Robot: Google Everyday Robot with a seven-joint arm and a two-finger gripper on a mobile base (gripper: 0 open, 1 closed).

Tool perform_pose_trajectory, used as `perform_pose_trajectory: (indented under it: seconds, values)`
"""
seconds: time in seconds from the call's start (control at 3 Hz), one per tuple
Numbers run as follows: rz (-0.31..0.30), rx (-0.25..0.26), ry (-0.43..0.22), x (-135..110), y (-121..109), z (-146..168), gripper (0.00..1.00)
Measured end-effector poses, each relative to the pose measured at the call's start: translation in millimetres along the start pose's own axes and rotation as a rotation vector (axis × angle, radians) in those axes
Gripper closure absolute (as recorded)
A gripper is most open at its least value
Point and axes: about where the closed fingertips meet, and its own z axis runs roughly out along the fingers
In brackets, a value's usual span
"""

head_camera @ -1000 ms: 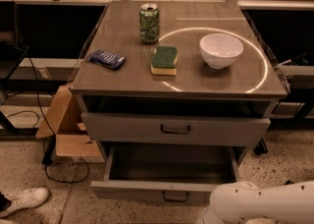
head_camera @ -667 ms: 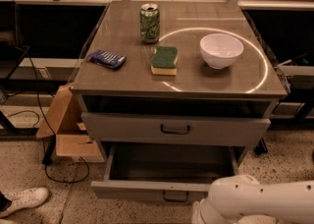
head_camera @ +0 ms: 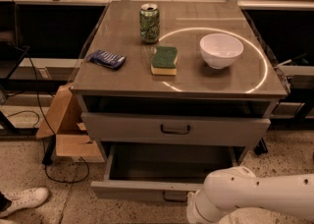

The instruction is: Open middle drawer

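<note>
The middle drawer [head_camera: 175, 129] is a grey flat front with a small dark loop handle [head_camera: 175, 130], just under the dark recess below the cabinet top. Its front stands about flush with the top's front edge. Below it, the bottom drawer [head_camera: 142, 190] is pulled out and looks empty inside. Only my white arm [head_camera: 255, 196] shows, at the bottom right, in front of the bottom drawer's right end. My gripper is out of view below the frame's edge.
On the cabinet top [head_camera: 122, 78] stand a green can [head_camera: 149, 23], a green-and-yellow sponge [head_camera: 164, 60], a white bowl [head_camera: 221, 50] and a blue packet [head_camera: 106, 59]. A cardboard box [head_camera: 64, 129] and cables lie at the left. A white shoe [head_camera: 22, 201] is at the bottom left.
My white arm has shifted left along the bottom edge, further in front of the open bottom drawer. The drawers and the things on top have not moved.
</note>
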Motion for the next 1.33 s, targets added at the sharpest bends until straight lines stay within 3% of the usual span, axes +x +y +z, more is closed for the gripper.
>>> perform_pose_trajectory:
  seconds: [0.33,0.67,1.0,1.33]
  values:
    - [-0.001,-0.002,-0.004,3,1,14,0.00]
    - [-0.030,-0.011,-0.009,-5,0,28,0.00]
    - [-0.090,-0.006,-0.015,-30,-1,30,0.00]
    - [-0.090,-0.006,-0.015,-30,-1,30,0.00]
